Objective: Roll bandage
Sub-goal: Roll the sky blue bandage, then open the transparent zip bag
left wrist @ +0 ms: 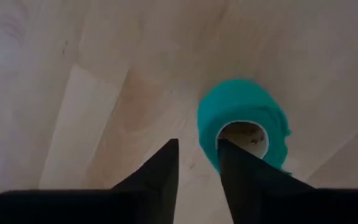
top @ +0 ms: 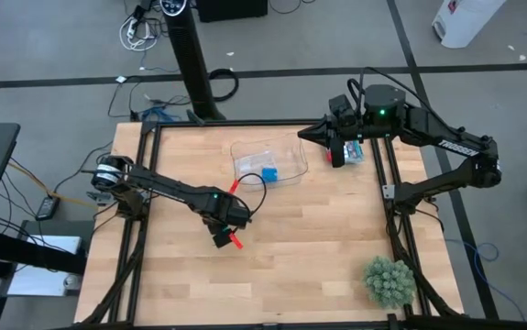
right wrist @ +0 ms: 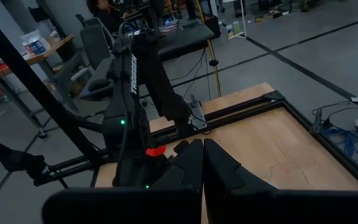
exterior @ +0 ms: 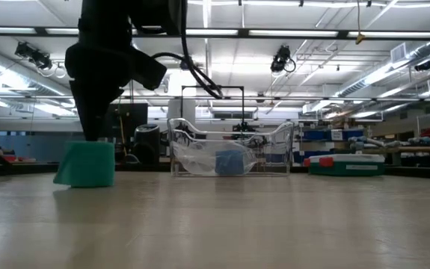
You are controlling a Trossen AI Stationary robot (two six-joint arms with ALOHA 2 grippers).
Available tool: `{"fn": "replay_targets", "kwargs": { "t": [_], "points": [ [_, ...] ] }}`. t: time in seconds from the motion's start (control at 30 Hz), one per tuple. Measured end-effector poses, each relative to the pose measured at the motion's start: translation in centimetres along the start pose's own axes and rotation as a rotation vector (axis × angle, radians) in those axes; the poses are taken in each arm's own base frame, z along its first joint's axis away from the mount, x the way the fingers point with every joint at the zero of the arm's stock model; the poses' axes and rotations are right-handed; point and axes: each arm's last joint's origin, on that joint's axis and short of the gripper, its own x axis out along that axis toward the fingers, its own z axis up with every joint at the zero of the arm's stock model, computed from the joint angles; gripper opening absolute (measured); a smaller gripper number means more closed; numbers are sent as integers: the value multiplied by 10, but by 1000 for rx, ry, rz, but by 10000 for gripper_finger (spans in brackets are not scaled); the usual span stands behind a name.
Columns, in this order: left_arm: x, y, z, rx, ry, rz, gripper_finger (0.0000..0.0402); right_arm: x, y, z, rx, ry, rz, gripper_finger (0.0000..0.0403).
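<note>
The bandage [left wrist: 241, 121] is a small teal coil standing on one end on the wooden table, hollow core facing up. In the low view the bandage [exterior: 87, 164] sits left of centre. My left gripper [left wrist: 197, 144] points straight down just above it, open, with bare table between its fingers. The coil lies outside the gap, beside one finger [left wrist: 238, 165]. From above, my left gripper [top: 225, 236] hides the coil. My right gripper [right wrist: 202, 146] is shut on nothing and held high over the table's far right part [top: 307, 135]. My left gripper has one finger [left wrist: 228, 155] right by the coil's outer wall [left wrist: 207, 134], coming from above. That finger covers the spot, so I cannot tell whether it touches the coil. The coil stands upright on the table on its own.
A clear plastic container [top: 269, 162] with a blue block [top: 269, 174] in it stands at the far middle of the table, behind the coil in the low view [exterior: 229, 153]. A green plant ball [top: 389, 280] sits at the near right corner. Black rails frame the table.
</note>
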Motion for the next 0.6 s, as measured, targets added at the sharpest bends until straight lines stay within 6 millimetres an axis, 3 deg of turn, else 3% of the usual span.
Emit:
{"fn": "replay_targets", "kwargs": {
  "t": [0.13,0.27,0.43,0.6],
  "points": [
    [-4,0,-1,2,30,-20,140,0,0,0,0,-4,1,3],
    [-24,0,1,36,59,-23,146,0,0,0,0,-4,-1,4],
    [-66,-1,11,48,-53,-30,147,4,-4,-1,62,8,-13,1],
    [-120,6,26,-15,-326,7,147,21,-8,-7,87,68,19,4]
  ]
}}
